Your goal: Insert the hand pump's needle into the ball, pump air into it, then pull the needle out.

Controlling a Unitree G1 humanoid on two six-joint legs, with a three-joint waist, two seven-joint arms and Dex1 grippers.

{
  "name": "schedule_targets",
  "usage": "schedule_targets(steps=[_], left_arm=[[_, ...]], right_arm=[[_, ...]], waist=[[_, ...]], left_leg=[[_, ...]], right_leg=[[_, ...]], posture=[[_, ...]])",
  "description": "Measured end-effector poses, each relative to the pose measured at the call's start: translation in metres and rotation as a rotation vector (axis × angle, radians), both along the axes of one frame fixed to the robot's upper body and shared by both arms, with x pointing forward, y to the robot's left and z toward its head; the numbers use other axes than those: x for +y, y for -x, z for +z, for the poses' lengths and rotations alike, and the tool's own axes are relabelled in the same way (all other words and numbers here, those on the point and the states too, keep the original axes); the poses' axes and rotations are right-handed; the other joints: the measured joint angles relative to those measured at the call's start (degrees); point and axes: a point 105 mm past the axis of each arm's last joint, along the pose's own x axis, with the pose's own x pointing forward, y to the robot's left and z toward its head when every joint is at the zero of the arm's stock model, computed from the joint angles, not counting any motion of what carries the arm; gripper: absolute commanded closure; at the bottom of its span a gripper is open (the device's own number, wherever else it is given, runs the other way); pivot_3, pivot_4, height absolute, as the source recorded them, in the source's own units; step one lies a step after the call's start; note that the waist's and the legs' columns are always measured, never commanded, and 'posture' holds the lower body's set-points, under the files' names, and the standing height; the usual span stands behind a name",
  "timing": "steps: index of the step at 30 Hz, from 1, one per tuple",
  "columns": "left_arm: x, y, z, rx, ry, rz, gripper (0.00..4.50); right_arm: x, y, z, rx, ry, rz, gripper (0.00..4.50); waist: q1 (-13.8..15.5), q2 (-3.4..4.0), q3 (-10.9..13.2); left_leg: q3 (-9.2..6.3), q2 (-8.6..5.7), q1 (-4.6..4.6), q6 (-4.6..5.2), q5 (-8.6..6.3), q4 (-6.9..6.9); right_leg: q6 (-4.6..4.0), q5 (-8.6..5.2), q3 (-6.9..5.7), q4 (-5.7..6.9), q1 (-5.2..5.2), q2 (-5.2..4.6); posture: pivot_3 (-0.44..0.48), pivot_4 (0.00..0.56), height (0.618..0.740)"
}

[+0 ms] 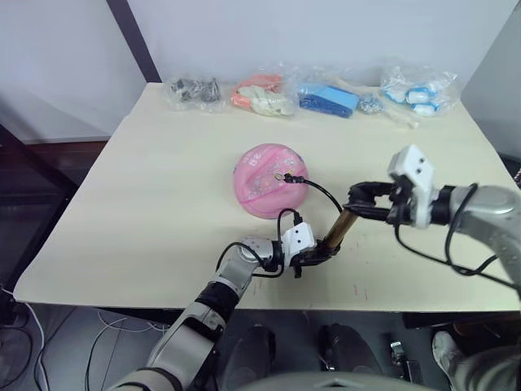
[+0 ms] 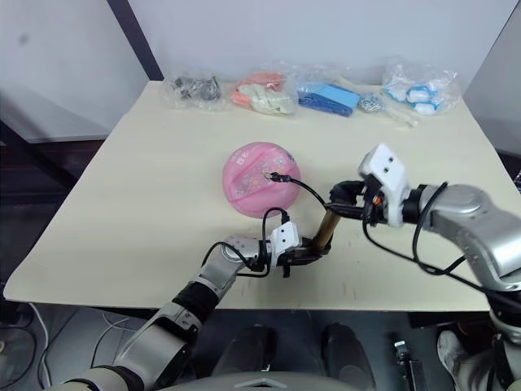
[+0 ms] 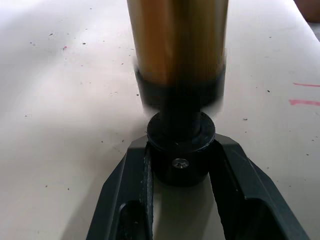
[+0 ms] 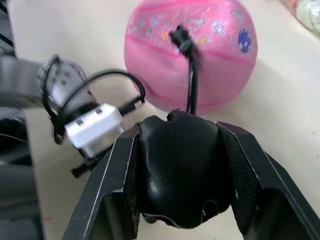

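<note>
One hand pump (image 1: 339, 228), one ball (image 1: 269, 181), four bags (image 1: 311, 92)

One ball (image 1: 269, 181), one hand pump (image 1: 339, 230), four bagged lots (image 1: 195, 91) along the table's (image 1: 122, 204) far edge.

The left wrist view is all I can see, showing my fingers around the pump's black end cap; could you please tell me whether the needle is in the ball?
Observer: Yes. The needle sits in the top of the pink ball, with the thin black hose looping back toward the hand pump.
Operator: Thank you. What is the right gripper doing?
Observer: The right gripper is shut on the pump's black T-handle, at the upper end of the tilted barrel.
Operator: And is the ball round or caved in?
Observer: It looks round in the right wrist view, resting on the table beyond the left gripper.
</note>
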Motion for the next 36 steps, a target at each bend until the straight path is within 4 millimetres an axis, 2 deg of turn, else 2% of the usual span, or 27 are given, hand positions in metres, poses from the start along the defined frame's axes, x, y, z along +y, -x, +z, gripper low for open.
schedule_targets(steps=[7,8,10,15,18,22,26,28,30,32,34,36], left_arm=[[0.000,0.000,0.000,0.001,0.001,-0.002,3.41],[0.000,-0.001,0.000,0.000,0.000,-0.003,3.41],[-0.001,-0.004,0.004,-0.017,0.008,0.001,3.41],[0.001,-0.005,0.002,-0.023,0.009,0.001,3.41],[0.002,-0.003,0.000,-0.018,0.007,0.006,3.41],[0.003,-0.003,-0.002,-0.013,0.005,0.020,3.41],[0.007,-0.003,-0.007,0.004,-0.011,0.042,3.41],[0.007,-0.003,-0.006,0.002,-0.014,0.044,3.41],[0.009,-0.002,-0.007,0.011,-0.023,0.050,3.41],[0.010,-0.002,-0.008,0.014,-0.028,0.053,3.41],[0.010,-0.002,-0.008,0.024,-0.035,0.057,3.41],[0.010,-0.003,-0.008,0.027,-0.039,0.059,3.41]], right_arm=[[-0.002,0.013,0.066,-0.072,-0.054,0.049,2.83],[-0.002,0.016,0.081,-0.094,-0.068,0.057,2.83],[-0.002,0.018,0.088,-0.092,-0.061,0.060,2.83],[-0.002,0.018,0.086,-0.090,-0.046,0.046,2.83],[0.002,0.019,0.075,-0.154,-0.030,0.051,2.85],[0.008,0.016,0.058,-0.148,-0.024,0.058,2.85],[0.019,0.010,0.008,-0.125,0.042,0.056,2.85],[0.024,0.010,-0.005,-0.121,0.046,0.058,2.85],[0.032,0.009,-0.029,-0.106,0.054,0.062,2.85],[0.033,0.006,-0.040,-0.104,0.074,0.054,2.85],[0.033,0.004,-0.059,-0.081,0.096,0.046,2.85],[0.033,0.004,-0.064,-0.080,0.105,0.048,2.85]], waist=[[0.1,-0.02,0.2],[0.0,0.06,0.3],[0.1,-0.10,0.4],[0.1,-0.10,0.5],[0.1,-0.31,0.3],[-0.2,-0.36,0.3],[-0.3,-0.70,0.0],[-0.3,-0.72,-0.2],[-0.4,-0.90,-0.6],[-0.4,-0.94,-0.7],[-0.3,-1.03,-1.1],[-0.3,-0.93,-1.2]], left_leg=[[0.01,-0.03,-0.35,0.00,0.00,0.07],[0.03,-0.03,-0.35,0.01,0.00,0.08],[-0.02,-0.01,-0.35,0.01,0.00,0.08],[0.10,-0.02,-0.45,0.01,0.00,0.07],[0.08,-0.02,-0.35,0.02,-0.01,0.05],[0.14,0.02,-0.17,0.02,-0.01,0.06],[0.17,0.15,0.59,0.02,-0.01,0.01],[0.18,0.20,0.61,0.01,-0.01,-0.01],[0.18,0.22,0.67,0.01,-0.01,-0.02],[0.17,0.24,0.69,0.01,-0.01,-0.03],[0.12,0.24,0.72,0.01,-0.01,-0.06],[0.12,0.25,0.73,0.01,-0.02,-0.06]], right_leg=[[0.01,0.01,-0.02,0.00,-0.27,-0.03],[0.01,0.01,-0.01,0.00,-0.27,-0.04],[0.00,0.01,-0.07,0.01,-0.27,-0.01],[0.03,0.02,0.05,0.00,-0.36,-0.04],[0.03,0.02,0.02,0.01,-0.29,-0.02],[0.04,0.02,0.06,0.07,-0.22,0.00],[-0.02,-0.32,0.08,0.24,0.35,0.13],[-0.04,-0.34,0.11,0.26,0.36,0.20],[-0.03,-0.33,0.16,0.32,0.36,0.36],[-0.04,-0.33,0.20,0.34,0.35,0.42],[-0.07,-0.35,0.16,0.38,0.37,0.47],[-0.14,-0.39,0.19,0.42,0.36,0.48]], posture=[[0.000,0.150,0.740],[0.000,0.150,0.740],[0.000,0.150,0.740],[0.000,0.150,0.740],[0.000,0.150,0.740],[0.000,0.150,0.740],[0.000,0.150,0.740],[0.000,0.150,0.740],[0.000,0.150,0.740],[0.000,0.150,0.740],[0.000,0.150,0.740],[0.000,0.150,0.740]])
